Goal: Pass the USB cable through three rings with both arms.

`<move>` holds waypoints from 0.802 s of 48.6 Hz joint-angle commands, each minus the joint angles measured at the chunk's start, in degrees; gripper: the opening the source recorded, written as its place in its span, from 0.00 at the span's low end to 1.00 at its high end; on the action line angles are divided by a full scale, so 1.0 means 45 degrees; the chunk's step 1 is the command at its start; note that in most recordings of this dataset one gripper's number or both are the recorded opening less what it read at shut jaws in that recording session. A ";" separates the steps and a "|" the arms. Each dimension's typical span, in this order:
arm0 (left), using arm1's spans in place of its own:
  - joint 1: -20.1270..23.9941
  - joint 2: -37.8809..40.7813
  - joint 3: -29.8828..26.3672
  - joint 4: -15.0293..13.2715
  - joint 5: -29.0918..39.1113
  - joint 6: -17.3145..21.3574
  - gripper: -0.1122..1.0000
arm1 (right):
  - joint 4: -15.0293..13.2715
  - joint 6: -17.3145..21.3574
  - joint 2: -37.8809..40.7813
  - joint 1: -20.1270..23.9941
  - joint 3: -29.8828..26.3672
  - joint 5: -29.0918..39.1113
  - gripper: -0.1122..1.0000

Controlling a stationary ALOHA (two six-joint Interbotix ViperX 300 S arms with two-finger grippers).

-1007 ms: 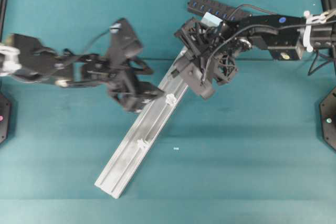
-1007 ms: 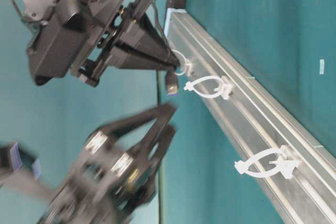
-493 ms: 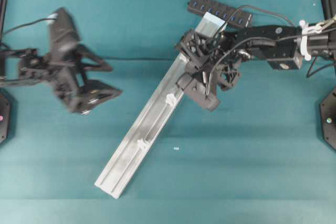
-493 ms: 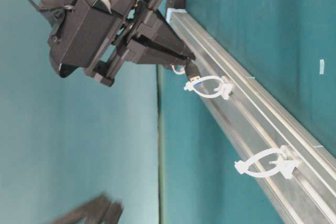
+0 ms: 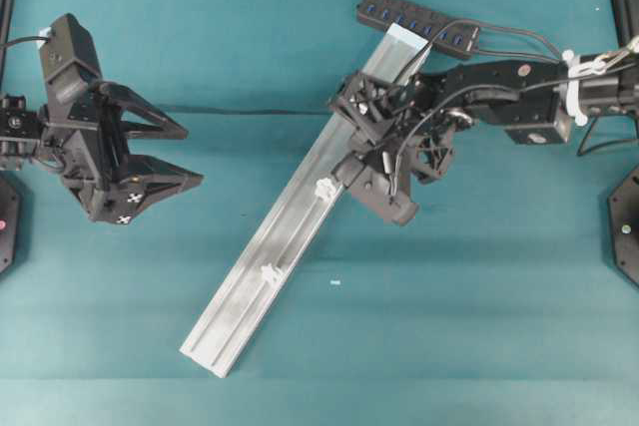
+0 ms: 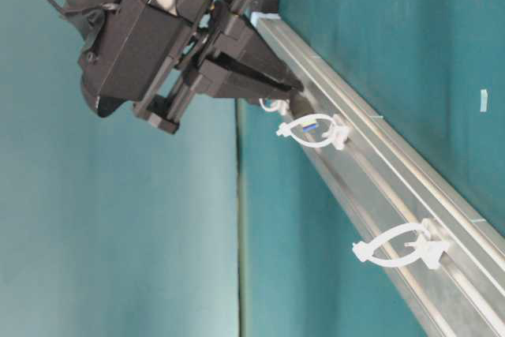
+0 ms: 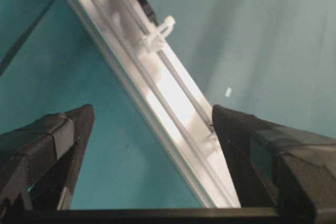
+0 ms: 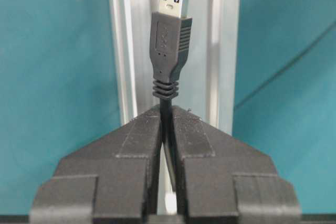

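The right end effector (image 8: 167,145) is clamped tight on the thin black USB cable (image 8: 169,56) just behind its plug, and the silver tip with blue insert pokes into the middle whitish translucent plastic ring (image 6: 314,131) on the long grooved aluminium rail (image 5: 270,266), which lies diagonally on the teal desk (image 5: 479,296). The next ring (image 6: 402,248) down the rail stands apart, unthreaded. Over on the left, the left end effector (image 5: 185,157) hangs well clear of the rail, its fingers spread wide, holding nothing.
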 commanded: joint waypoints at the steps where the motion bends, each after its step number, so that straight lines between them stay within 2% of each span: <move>1: -0.0039 -0.0020 -0.0137 0.0039 -0.0039 -0.0020 0.98 | 0.0078 0.0059 0.0156 0.0234 -0.0098 -0.0078 0.15; 21: -0.0039 0.0098 -0.0137 0.0039 -0.0039 -0.0020 0.98 | 0.0352 0.0156 0.0352 0.0625 -0.0547 -0.0098 0.15; 39: -0.0039 0.0195 -0.0215 0.0039 -0.0195 -0.0039 0.98 | 0.1016 0.0176 0.0449 0.1055 -0.0820 -0.0059 0.15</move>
